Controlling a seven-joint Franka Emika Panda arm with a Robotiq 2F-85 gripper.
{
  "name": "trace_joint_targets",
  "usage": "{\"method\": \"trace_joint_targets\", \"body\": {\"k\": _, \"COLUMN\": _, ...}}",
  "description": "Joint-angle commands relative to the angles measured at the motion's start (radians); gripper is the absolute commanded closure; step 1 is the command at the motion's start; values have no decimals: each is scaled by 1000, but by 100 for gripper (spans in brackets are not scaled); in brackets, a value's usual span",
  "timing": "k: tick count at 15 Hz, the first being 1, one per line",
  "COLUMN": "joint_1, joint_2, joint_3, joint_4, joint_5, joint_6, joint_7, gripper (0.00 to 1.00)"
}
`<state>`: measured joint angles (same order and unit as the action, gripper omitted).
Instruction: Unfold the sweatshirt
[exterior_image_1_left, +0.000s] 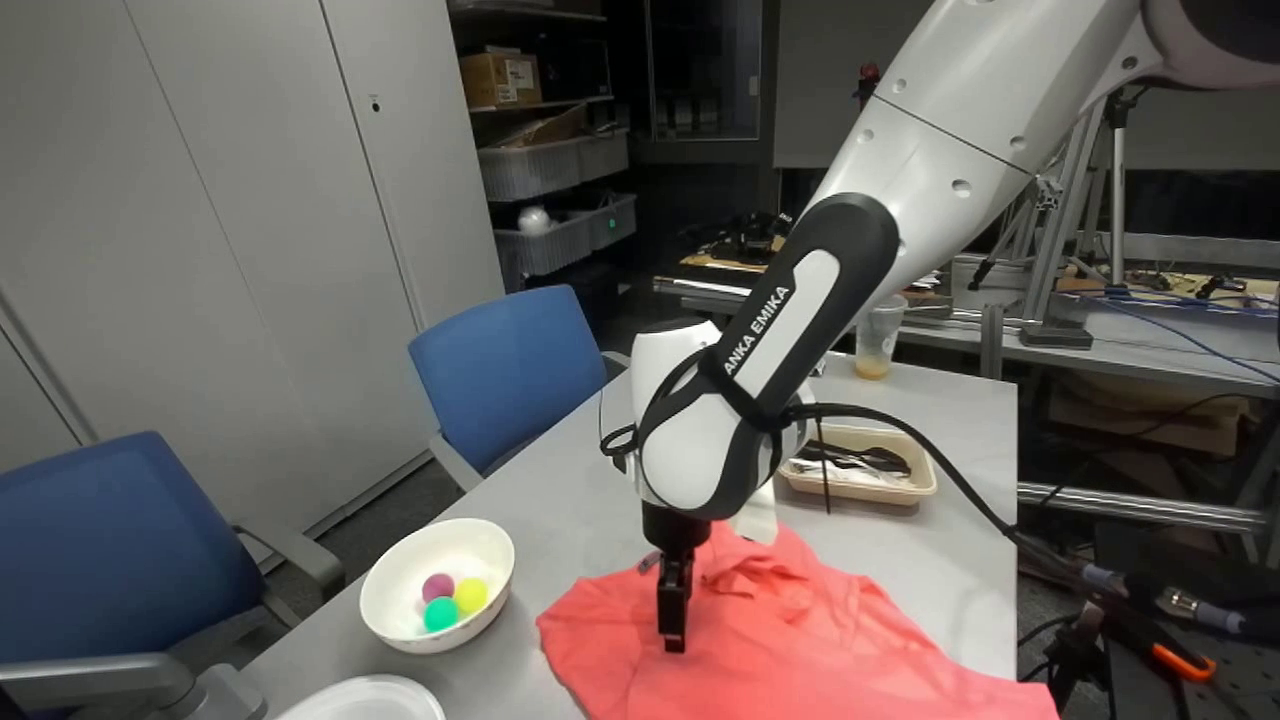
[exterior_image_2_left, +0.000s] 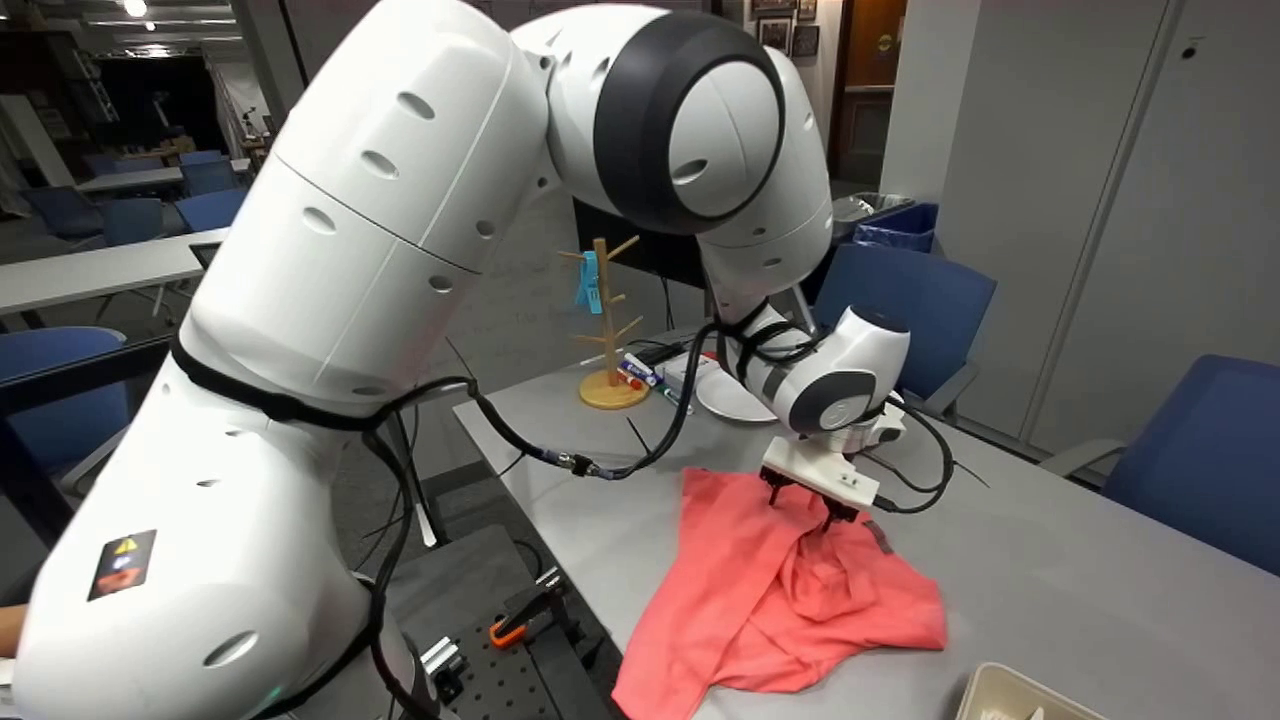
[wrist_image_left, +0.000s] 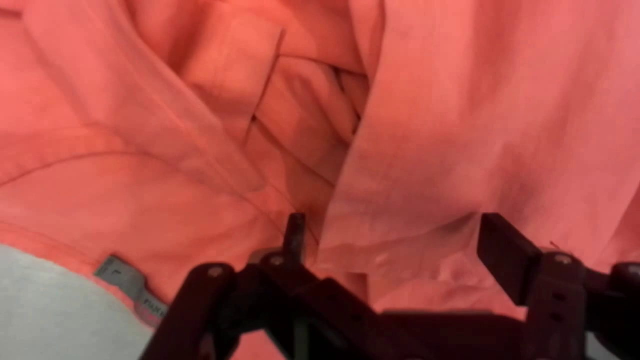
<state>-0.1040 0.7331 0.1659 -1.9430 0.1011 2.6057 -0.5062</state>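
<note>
The coral sweatshirt (exterior_image_1_left: 790, 650) lies folded and rumpled on the grey table, its body (exterior_image_2_left: 720, 575) spread toward the robot's side in an exterior view. In the wrist view a flap of the sweatshirt (wrist_image_left: 425, 140) lies over deeper creases, and a grey label (wrist_image_left: 122, 275) shows near the fabric's edge at lower left. My gripper (wrist_image_left: 392, 220) points down at the cloth with its fingers wide apart. The flap's edge passes between them, not pinched. In both exterior views the gripper (exterior_image_1_left: 675, 640) (exterior_image_2_left: 800, 513) is right at the sweatshirt; whether the tips touch it I cannot tell.
A white bowl (exterior_image_1_left: 400, 570) holding several coloured balls stands beside the sweatshirt. A beige tray (exterior_image_1_left: 860, 490) with dark utensils sits on the table's far side. A wooden rack (exterior_image_2_left: 604, 340), markers (exterior_image_2_left: 640, 370) and a white plate (exterior_image_2_left: 735, 400) occupy another end. Blue chairs (exterior_image_1_left: 510, 370) line one edge.
</note>
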Motion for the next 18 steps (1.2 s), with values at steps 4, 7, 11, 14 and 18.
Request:
{"method": "trace_joint_targets", "body": {"k": 4, "joint_1": 5, "joint_2": 50, "joint_3": -6, "joint_4": 60, "joint_5": -44, "joint_6": -23, "joint_7": 48, "gripper": 56}}
{"method": "trace_joint_targets", "body": {"k": 7, "joint_1": 6, "joint_2": 50, "joint_3": -4, "joint_4": 63, "joint_5": -54, "joint_6": -20, "joint_7": 53, "gripper": 79}}
{"method": "trace_joint_targets", "body": {"k": 11, "joint_1": 20, "joint_2": 32, "joint_3": -12, "joint_4": 60, "joint_5": -80, "joint_6": -9, "joint_7": 59, "gripper": 100}}
{"method": "trace_joint_targets", "body": {"k": 14, "joint_1": 28, "joint_2": -23, "joint_3": -4, "joint_4": 32, "joint_5": -103, "joint_6": 1, "joint_7": 59, "gripper": 99}}
{"method": "trace_joint_targets", "body": {"k": 18, "joint_1": 38, "joint_2": -146, "joint_3": 36, "joint_4": -34, "joint_5": -101, "joint_6": -6, "joint_7": 46, "gripper": 99}}
